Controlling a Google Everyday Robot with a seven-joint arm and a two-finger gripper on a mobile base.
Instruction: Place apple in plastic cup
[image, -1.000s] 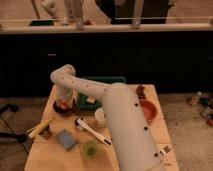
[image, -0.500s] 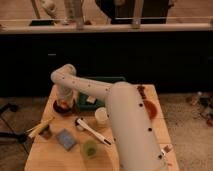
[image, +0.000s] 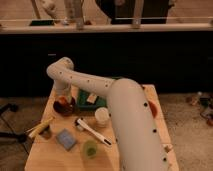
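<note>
Tool closed, pointing straight down at the far-left corner of the desk, its tip just above a dark bowl. Apple shows as an orange-red patch in that bowl right at the tool tip, round with no long axis to note; cannot tell whether it is actually clamped. Plastic cup stands upright, mouth up, well apart near the front edge, nearer than the white cup.

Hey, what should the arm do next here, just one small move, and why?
Probably lift straight up a little: the gripper is shut, just above the dark bowl where the apple shows, and the green plastic cup stands apart, toward the front of the table.
</note>
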